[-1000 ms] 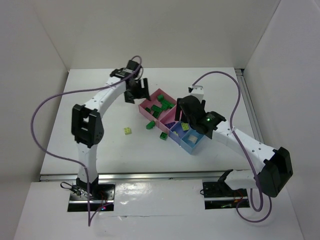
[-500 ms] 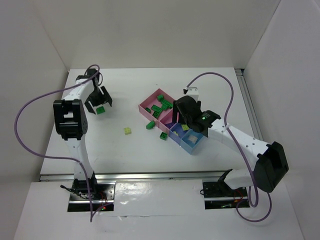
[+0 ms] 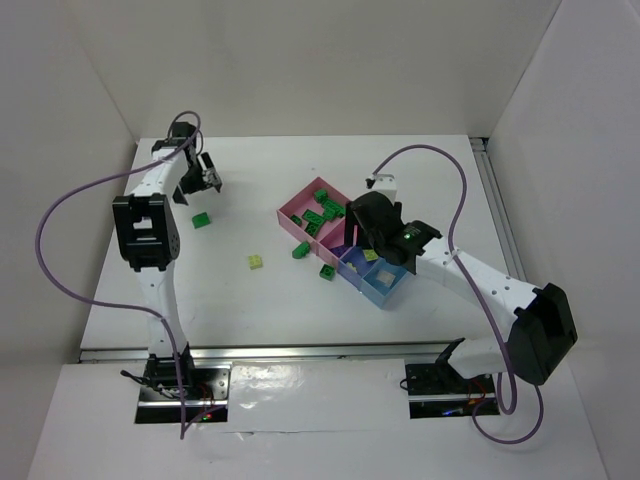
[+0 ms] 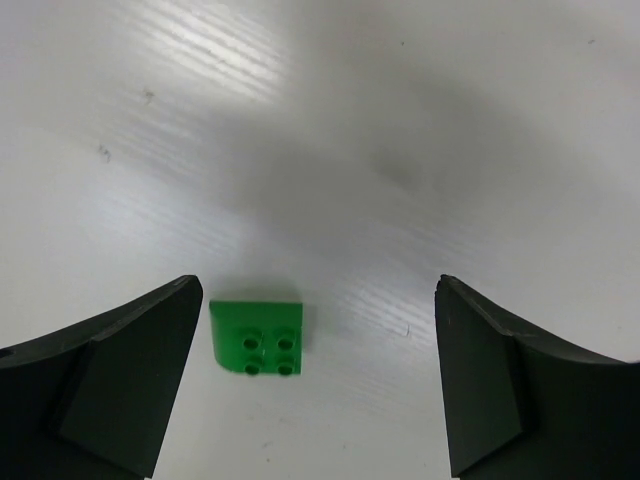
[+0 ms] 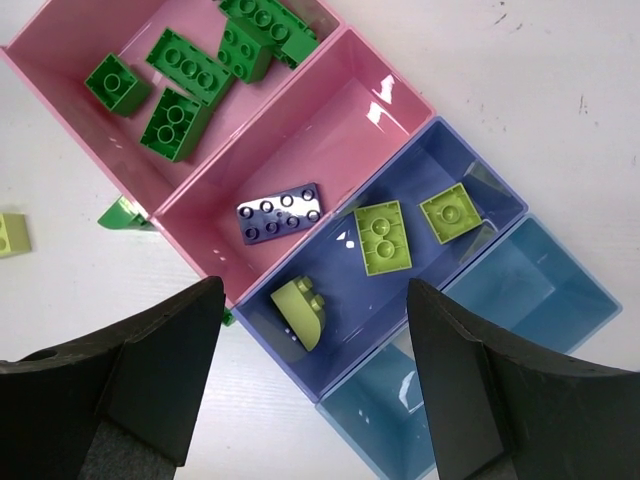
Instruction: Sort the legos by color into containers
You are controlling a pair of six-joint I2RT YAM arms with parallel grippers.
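The four joined containers lie mid-table: a pink bin [image 3: 312, 206] [image 5: 90, 40] with several dark green legos [image 5: 176, 122], a second pink bin [image 5: 340, 130] with a dark purple brick [image 5: 281, 212], a periwinkle bin [image 5: 450, 160] with three yellow-green bricks [image 5: 382, 236], and a light blue bin [image 5: 525, 285]. My right gripper [image 3: 362, 226] [image 5: 315, 300] hovers open and empty over the periwinkle bin. My left gripper [image 3: 205, 176] [image 4: 317, 300] is open at the far left. A green brick [image 3: 201, 219] [image 4: 258, 338] lies on the table between its fingers, close to the left finger [image 4: 120, 380].
A yellow-green brick [image 3: 256, 261] [image 5: 12, 234] lies loose left of the bins. Two green bricks [image 3: 300, 251] [image 3: 327, 272] lie against the bins' near-left side. White walls close in the table on the left, back and right.
My left arm swung from the pink bin to the table's far left, carrying a green brick. It has let the brick go and pulled back from it. My right gripper shifted slightly left.
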